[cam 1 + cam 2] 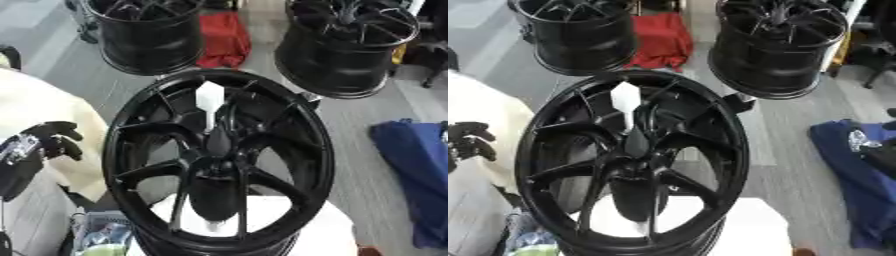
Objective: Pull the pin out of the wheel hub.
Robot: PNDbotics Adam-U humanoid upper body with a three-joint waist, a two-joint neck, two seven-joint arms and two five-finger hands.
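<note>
A large black spoked wheel hub (131,125) fills the middle of both views, lying on a white stand. A white pin (210,102) with a blocky head stands upright out of the hub's centre bore. My left hand (54,140) shows at the left edge, beside the rim and apart from it, fingers curled and holding nothing. The pin stands free, touched by no hand. My right hand shows at the right edge, over the blue cloth.
Two more black wheel hubs stand raised above the floor behind, one at the back left (149,35) and one at the back right (350,45). A red cloth (223,40) lies between them. A blue cloth (411,170) lies at the right. Cream fabric (44,110) is at the left.
</note>
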